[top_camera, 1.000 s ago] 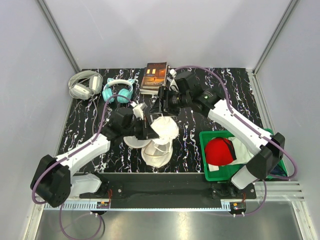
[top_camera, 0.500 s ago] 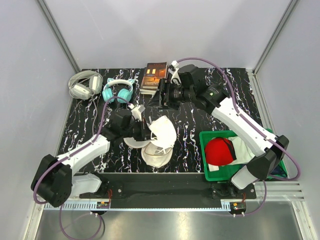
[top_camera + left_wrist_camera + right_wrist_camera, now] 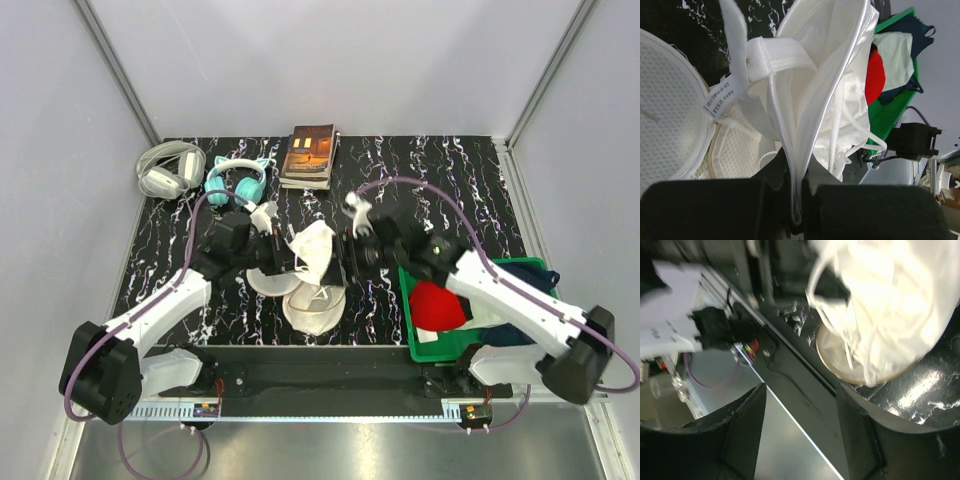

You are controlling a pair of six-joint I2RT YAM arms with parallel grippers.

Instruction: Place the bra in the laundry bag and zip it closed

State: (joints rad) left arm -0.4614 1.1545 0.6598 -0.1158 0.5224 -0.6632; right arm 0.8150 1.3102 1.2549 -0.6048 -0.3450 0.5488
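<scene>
- bra point(image 3: 318, 252): white
- laundry bag point(image 3: 315, 312): cream-white mesh
- table point(image 3: 440, 170): black, veined with white marbling
- bin point(image 3: 407, 320), near right: green
- cloths in it: one red point(image 3: 438, 305), one dark blue point(image 3: 528, 272)
- far-left headphones point(image 3: 168, 168): white-grey
- cat-ear headphones point(image 3: 237, 182): teal
- book point(image 3: 310, 153): dark cover, orange glow

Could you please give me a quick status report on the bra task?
Left gripper shut on the white padded bra, held up. Right gripper open, close beside it. Round cream mesh laundry bag lying unzipped below; nothing seen blocking it.
</scene>
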